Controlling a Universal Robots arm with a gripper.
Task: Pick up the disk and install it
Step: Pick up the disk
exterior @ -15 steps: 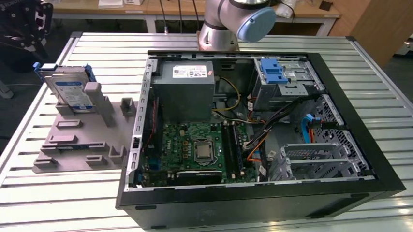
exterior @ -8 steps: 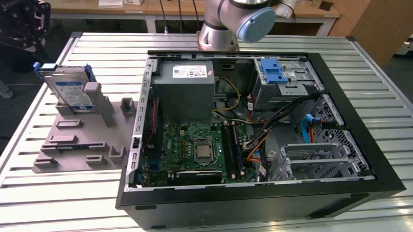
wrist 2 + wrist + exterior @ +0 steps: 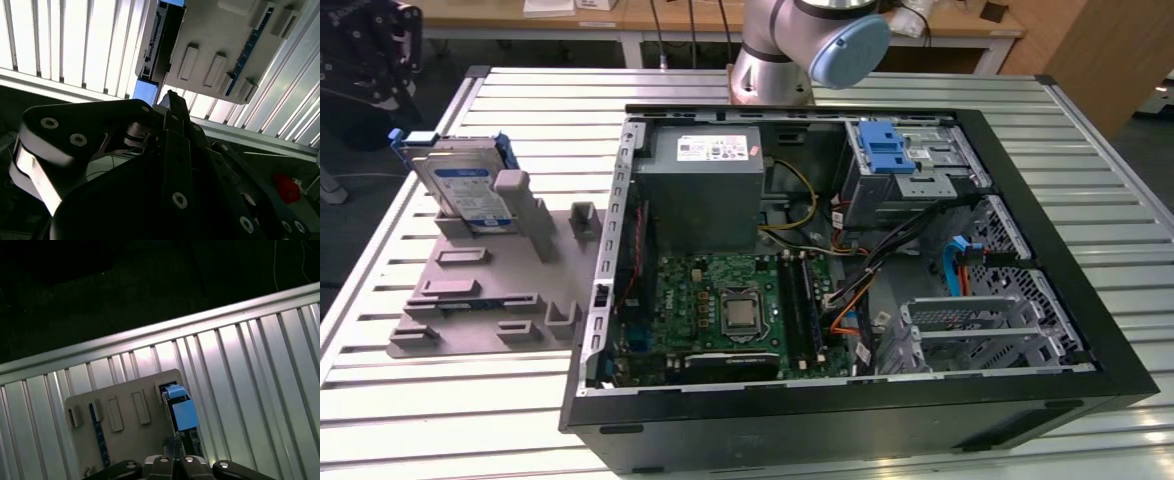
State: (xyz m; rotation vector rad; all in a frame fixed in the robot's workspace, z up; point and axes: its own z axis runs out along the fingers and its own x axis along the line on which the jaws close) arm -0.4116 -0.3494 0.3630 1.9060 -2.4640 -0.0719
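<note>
Ribbed metal table (image 3: 440,425), wooden desks (image 3: 680,18) behind it, carries one open computer case (image 3: 854,408), one grey holder (image 3: 480,295) and one disk (image 3: 464,185) (on edge in that holder, at the exterior view's left of the case). One arm (image 3: 787,50) rises behind the case. In both wrist views its claw (image 3: 173,444) (image 3: 175,100) looks closed on nothing, with the disk (image 3: 181,407) (image 3: 162,45) beyond its tip, apart.

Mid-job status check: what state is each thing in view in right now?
disk: standing on edge in the grey stand, not yet picked up.
grey stand: lying flat, holding the disk.
computer case: on its side, side panel off, inside exposed.
processor: seated in its socket, bare, no cooler on it.
gripper: over the stand, apart from the disk.
</note>
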